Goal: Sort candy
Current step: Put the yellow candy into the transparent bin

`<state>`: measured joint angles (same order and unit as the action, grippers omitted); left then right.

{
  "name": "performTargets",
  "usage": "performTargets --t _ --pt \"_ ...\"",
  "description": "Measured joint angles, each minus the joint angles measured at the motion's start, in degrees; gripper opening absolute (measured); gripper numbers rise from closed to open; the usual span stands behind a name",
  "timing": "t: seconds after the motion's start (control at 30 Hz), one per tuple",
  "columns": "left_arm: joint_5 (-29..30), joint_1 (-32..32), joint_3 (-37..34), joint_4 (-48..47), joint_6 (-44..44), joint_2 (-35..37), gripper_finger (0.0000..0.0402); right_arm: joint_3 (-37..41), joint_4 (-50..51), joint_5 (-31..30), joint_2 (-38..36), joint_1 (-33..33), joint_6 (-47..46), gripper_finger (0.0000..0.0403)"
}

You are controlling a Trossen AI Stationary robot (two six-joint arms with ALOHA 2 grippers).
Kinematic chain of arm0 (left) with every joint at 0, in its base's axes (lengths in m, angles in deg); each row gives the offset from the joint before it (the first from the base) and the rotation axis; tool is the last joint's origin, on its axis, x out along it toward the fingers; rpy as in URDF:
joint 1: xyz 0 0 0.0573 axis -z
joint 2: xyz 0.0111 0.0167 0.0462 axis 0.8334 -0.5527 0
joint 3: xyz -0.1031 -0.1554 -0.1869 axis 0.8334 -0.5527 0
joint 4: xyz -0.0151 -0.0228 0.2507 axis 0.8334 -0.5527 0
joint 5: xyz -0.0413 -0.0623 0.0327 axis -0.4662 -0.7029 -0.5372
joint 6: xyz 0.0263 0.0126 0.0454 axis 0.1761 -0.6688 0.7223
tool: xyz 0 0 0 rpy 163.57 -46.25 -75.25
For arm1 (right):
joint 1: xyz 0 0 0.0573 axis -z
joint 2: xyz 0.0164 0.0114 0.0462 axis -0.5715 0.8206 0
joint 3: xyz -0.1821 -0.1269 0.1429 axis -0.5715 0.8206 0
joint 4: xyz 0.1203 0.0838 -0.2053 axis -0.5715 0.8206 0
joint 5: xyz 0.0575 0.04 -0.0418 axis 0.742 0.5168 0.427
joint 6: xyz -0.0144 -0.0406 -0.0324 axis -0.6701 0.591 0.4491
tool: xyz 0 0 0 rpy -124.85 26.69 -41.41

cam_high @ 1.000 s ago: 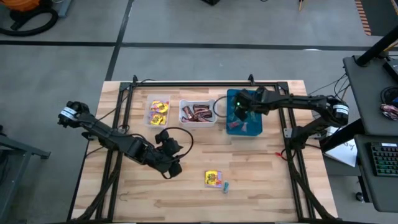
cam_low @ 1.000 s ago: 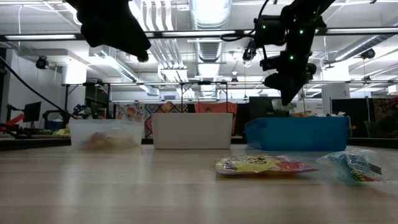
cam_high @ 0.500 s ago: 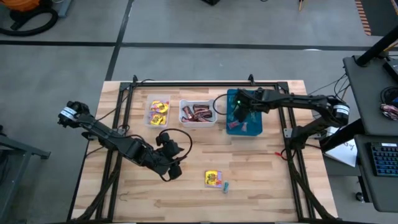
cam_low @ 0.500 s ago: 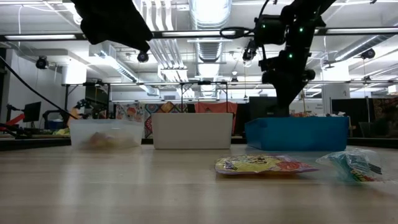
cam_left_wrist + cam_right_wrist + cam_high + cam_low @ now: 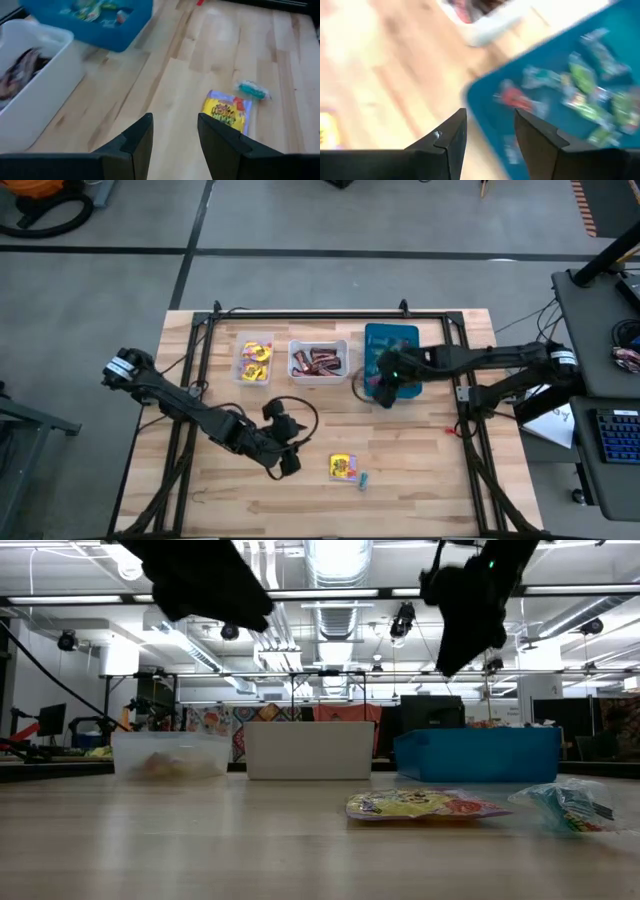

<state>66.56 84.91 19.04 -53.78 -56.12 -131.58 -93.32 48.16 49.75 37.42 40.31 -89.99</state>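
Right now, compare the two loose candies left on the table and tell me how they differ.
The yellow packet is larger, flat and squarish; the teal piece is small and slim. The yellow packet lies nearer the left gripper; the teal piece sits just beyond it, at its corner. Both are wrapped, unsorted, and lying on the bare wooden table.

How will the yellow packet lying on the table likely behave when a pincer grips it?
The yellow packet lies flat on the table, so it probably cannot roll. It looks thin and crinkly, likely light and floppy. Its glossy wrapper may slip.
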Motion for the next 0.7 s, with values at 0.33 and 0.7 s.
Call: performTargets --t 0.33,0.7 --pt "-0.14 1.22 0.00 17.08 12.24 -10.80 0.0139 0.00 -5.25 -1.36 -1.05 -15.25 -3.67 0.0155" --pt "-1.46 1.90 0.00 35.37 24.97 -21.21 0.0139 0.04 -6.46 -7.17 -0.71 -24.97 -7.56 0.0156"
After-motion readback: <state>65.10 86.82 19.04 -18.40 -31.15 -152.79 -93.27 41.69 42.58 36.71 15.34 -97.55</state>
